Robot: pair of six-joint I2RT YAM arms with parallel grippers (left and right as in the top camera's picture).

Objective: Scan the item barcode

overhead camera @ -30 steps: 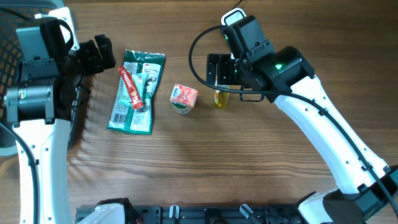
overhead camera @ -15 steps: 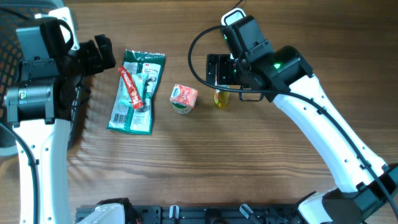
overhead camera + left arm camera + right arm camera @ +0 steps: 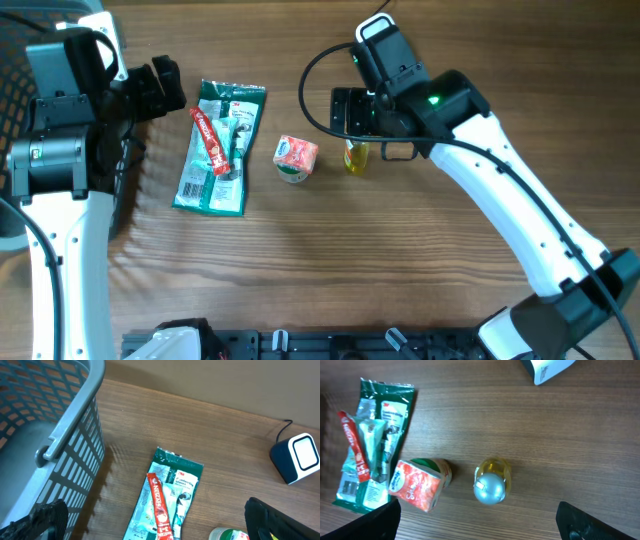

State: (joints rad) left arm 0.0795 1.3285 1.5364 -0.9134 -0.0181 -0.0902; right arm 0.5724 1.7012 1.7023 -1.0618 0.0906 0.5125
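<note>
Right gripper (image 3: pixel 482 521) hangs with its jaws spread wide over the little yellow bottle (image 3: pixel 491 481), which stands mid-desk toward the far edge, just beside the orange pack (image 3: pixel 417 485). Left gripper (image 3: pixel 164 88), also wide apart and holding nothing, sits by the basket (image 3: pixel 60 435) at the desk's left edge.

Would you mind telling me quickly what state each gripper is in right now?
Left gripper: jaws open, holding nothing.
Right gripper: jaws open, holding nothing.
</note>
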